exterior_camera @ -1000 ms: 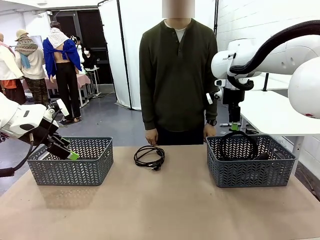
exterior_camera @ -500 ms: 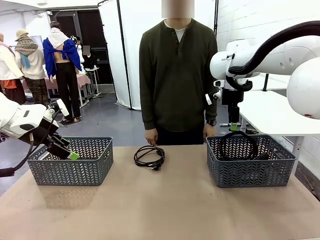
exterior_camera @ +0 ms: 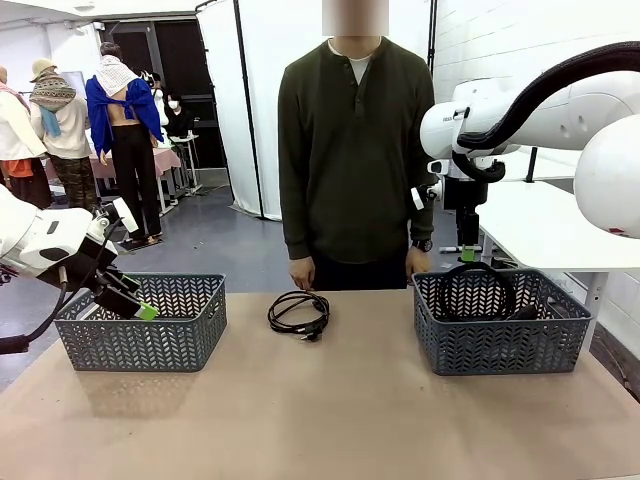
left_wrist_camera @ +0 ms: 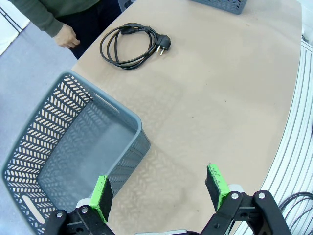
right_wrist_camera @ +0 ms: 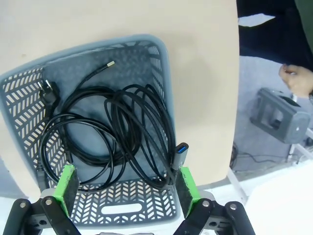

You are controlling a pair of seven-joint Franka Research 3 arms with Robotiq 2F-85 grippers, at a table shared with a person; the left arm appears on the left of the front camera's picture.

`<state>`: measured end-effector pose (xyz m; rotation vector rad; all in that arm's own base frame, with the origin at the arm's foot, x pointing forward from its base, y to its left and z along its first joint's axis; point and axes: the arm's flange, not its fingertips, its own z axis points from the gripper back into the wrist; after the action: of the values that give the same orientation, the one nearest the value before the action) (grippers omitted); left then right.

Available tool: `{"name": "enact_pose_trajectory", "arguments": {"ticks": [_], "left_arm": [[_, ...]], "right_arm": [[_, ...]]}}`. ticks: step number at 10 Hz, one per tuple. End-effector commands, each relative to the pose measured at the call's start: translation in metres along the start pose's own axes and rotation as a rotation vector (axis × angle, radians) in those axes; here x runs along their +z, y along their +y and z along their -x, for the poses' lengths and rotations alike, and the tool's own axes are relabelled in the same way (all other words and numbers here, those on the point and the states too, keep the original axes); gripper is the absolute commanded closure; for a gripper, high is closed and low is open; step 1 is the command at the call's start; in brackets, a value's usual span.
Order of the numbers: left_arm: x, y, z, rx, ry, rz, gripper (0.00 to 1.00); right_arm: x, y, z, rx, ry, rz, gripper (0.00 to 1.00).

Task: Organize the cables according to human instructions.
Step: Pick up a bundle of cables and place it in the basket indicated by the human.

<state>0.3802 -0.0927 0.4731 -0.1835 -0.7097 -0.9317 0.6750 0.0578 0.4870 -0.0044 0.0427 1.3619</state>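
Observation:
One coiled black cable [exterior_camera: 298, 312] lies on the table in front of the person, between the two baskets; the left wrist view has this cable [left_wrist_camera: 132, 43] with its plug end. More black cables [right_wrist_camera: 112, 132] lie looped inside the right basket [exterior_camera: 500, 345], one loop [exterior_camera: 478, 290] leaning against its back wall. My right gripper [exterior_camera: 467, 255] hangs above that basket's far side, open [right_wrist_camera: 126, 187], nothing between its pads. My left gripper [exterior_camera: 140, 298] hovers by the left basket [exterior_camera: 150, 345], open [left_wrist_camera: 159, 193] and holding nothing.
The left basket [left_wrist_camera: 29, 147] has nothing in it. The person stands at the far edge, hands down by the table, one hand [left_wrist_camera: 66, 35] near the loose cable, the other hand [right_wrist_camera: 296, 81] beside the right basket. Bare brown tabletop [exterior_camera: 320, 420] spreads toward me.
Nothing has moved.

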Motion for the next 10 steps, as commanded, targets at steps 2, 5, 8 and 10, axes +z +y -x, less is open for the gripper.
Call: {"name": "enact_pose_trajectory", "arguments": {"ticks": [2, 5, 8, 10], "left_arm": [[-0.001, 0.003, 0.002, 0.004, -0.006, 0.004, 0.0], [-0.001, 0.003, 0.002, 0.004, -0.006, 0.004, 0.0], [-0.001, 0.003, 0.002, 0.004, -0.006, 0.004, 0.0], [-0.001, 0.003, 0.002, 0.004, -0.006, 0.004, 0.0]], "right_arm": [[0.002, -0.001, 0.002, 0.012, -0.009, 0.005, 0.0], [0.022, 0.016, 0.005, -0.06, -0.081, 0.02, 0.0], [0.045, 0.054, 0.001, -0.19, -0.207, 0.018, 0.0], [0.051, 0.084, -0.012, -0.216, -0.27, 0.047, 0.0]]}}
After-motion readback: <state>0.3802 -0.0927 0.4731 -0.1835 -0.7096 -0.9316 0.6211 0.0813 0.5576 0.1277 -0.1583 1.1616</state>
